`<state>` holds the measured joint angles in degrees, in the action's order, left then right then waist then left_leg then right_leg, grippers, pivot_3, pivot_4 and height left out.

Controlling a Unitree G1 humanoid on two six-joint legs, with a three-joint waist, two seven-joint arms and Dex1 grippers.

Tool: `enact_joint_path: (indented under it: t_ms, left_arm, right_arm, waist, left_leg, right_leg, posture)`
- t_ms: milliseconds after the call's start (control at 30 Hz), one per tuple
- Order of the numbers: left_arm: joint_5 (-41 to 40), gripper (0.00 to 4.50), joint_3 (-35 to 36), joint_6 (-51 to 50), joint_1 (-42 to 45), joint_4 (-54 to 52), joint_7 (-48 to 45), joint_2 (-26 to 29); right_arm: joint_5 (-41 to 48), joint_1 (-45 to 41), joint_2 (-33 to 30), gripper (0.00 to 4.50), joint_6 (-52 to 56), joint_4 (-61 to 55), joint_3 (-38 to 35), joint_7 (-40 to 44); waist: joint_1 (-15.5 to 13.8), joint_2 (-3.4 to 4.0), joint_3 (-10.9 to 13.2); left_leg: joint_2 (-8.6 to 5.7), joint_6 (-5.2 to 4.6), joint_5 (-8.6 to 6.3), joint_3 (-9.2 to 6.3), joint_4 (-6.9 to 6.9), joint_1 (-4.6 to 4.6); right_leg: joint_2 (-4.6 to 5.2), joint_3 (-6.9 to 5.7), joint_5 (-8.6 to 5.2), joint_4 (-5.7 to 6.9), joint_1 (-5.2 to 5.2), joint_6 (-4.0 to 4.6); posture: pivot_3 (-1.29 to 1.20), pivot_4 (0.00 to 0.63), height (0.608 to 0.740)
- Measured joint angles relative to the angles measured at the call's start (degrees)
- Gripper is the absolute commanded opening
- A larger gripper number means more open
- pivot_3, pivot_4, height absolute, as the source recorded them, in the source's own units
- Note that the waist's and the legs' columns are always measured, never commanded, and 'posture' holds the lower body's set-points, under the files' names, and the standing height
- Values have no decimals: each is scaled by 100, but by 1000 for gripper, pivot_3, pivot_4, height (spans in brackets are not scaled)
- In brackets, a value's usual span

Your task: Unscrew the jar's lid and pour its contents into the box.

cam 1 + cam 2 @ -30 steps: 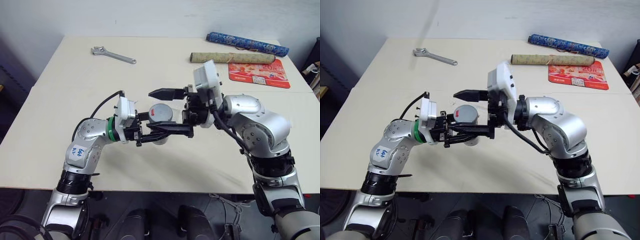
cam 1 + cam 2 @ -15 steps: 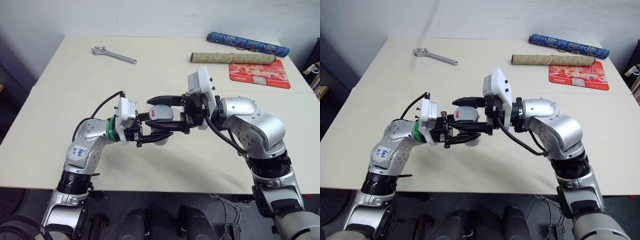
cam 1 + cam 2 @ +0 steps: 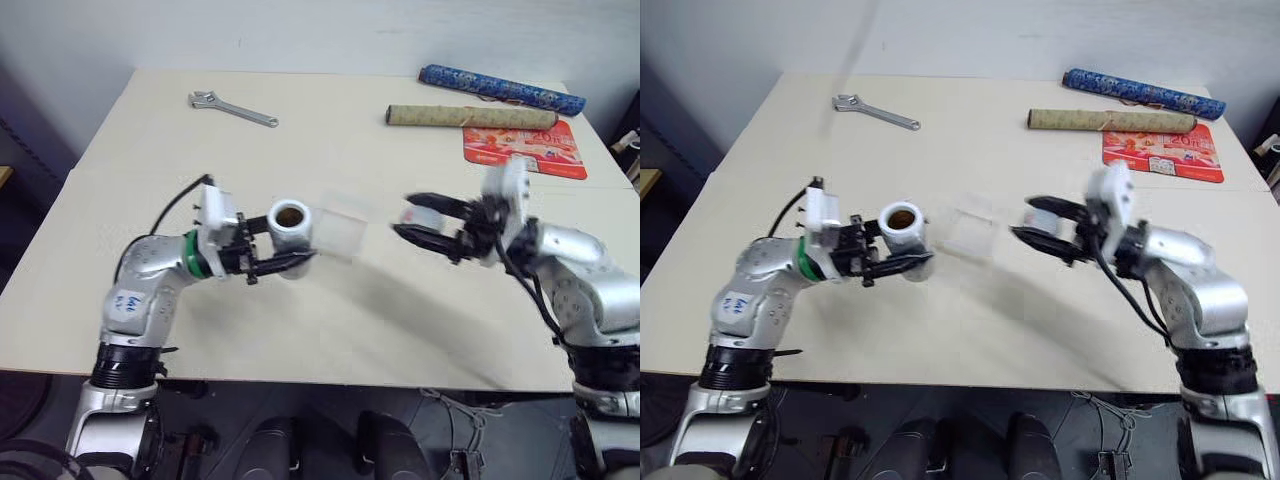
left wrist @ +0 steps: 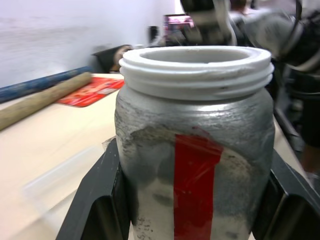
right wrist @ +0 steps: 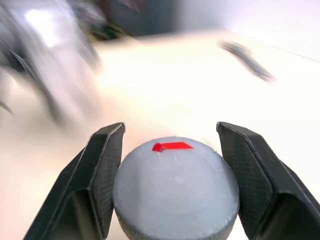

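Left gripper [image 3: 285, 265] level, fingers clamped on the open jar [image 3: 290, 222], right gripper [image 3: 425, 225] level, fingers apparently pinching the lid [image 5: 175, 187] between them, box [image 3: 338, 233] beyond the left fingertips.

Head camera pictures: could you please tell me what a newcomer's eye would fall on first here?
The small whitish jar with a red stripe, open-mouthed, clamped in the left gripper above the cream table. Opposite it, the right gripper holds the round grey lid, apart from the jar. Between them sits the translucent white plastic box.
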<state>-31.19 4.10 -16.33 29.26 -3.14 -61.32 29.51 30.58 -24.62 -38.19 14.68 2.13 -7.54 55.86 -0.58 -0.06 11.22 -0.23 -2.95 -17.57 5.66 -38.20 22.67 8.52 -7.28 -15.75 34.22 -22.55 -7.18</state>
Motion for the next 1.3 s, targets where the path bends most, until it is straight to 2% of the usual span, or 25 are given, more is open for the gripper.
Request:
enact_joint_path:
  t_ms: [167, 300, 467, 500, 567, 667, 800, 900, 1033, 1167, 1300]
  left_arm:
    - [-47, 2350, 247, -28, 86, 540, -23, 144]
    - [-45, 2350, 413, -31, 373, 1000, 28, 217]
    - [45, 2350, 422, 16, 613, 1434, 149, 120]
    - [78, 2350, 412, 19, 673, 1521, 183, 70]
    - [126, 2350, 394, 23, 774, 1632, 215, 45]
    - [351, 2350, 375, 271, 1106, 1901, 286, 46]
    - [1049, 2350, 97, 838, 1821, 2624, 490, 75]
    - [1740, 2350, -324, 1531, 2290, 3225, 617, 58]
    - [2798, 2350, -865, 2763, 3031, 4508, 1096, -25]
    - [3631, 2350, -1291, 3854, 3568, 5394, 1725, -210]
    - [5244, 2350, -2174, 4938, 3965, 5839, 3306, -106]
  right_arm:
    - [-717, 538, 30, 2541, -1938, 2387, -567, -46]
    - [-872, 571, 105, 2541, -2492, 3557, -769, -163]
    - [-634, 574, 284, 4268, -2519, 3718, -1183, -333]
    - [-594, 639, 285, 4468, -2545, 3580, -1254, -337]
    - [-485, 854, 283, 4468, -2470, 3013, -1329, -332]
    - [-94, 1477, 262, 4468, -1853, 1354, -1306, -281]
    - [448, 1998, 22, 4468, -916, -698, -1268, -324]
    - [623, 2022, 12, 4468, -618, -1632, -1261, -467]
    - [662, 2124, 16, 4468, -267, -2200, -1038, -609]
    - [596, 2177, 69, 4468, -183, -2253, -1006, -741]
    - [480, 2423, 143, 4468, -183, -2304, -891, -819]
  waist:
    - [61, 1, 1]
    - [95, 0, 1]
    - [84, 1, 2]
    - [80, 2, 2]
    - [74, 2, 2]
    - [47, 2, 2]
    - [9, 2, 2]
    - [-31, 1, 2]
    - [-91, -3, 4]
    - [-118, -6, 6]
    - [-122, -9, 7]
  left_leg:
    - [3, 1, 8, 0, 0, -2]
    - [7, 9, 18, 2, 0, -8]
    - [11, 16, 21, 4, 3, -28]
    - [11, 16, 21, 4, 3, -28]
    - [11, 17, 20, 2, 4, -26]
    - [11, 20, 19, -5, 5, -24]
    - [6, 18, 19, -2, 3, -24]
    - [7, 19, 17, 0, 5, -24]
    - [4, 15, 16, 5, 7, -12]
    - [-2, 2, 10, -1, 1, 1]
    - [-7, -5, 7, -3, 2, 18]
  right_leg:
    - [-2, 0, 0, 0, 4, -1]
    - [-3, 3, 1, -1, 8, -2]
    - [-4, 11, 1, 8, 18, -2]
    - [-3, 13, 1, 8, 17, -2]
    - [-3, 13, 1, 10, 14, -2]
    - [-3, 11, 1, 15, 11, -1]
    - [0, 12, 1, 16, 11, -2]
    - [-1, 11, 1, 16, 8, -1]
    - [0, 11, 1, 12, -3, -1]
    - [3, 3, 2, 7, -4, -4]
    - [2, -4, 8, -12, -7, -13]
  posture:
    - [0, 150, 740]
    - [0, 150, 740]
    - [0, 150, 740]
    - [0, 150, 740]
    - [0, 150, 740]
    - [0, 150, 740]
    - [0, 150, 740]
    - [0, 150, 740]
    - [0, 150, 740]
    - [0, 150, 740]
    - [0, 150, 740]
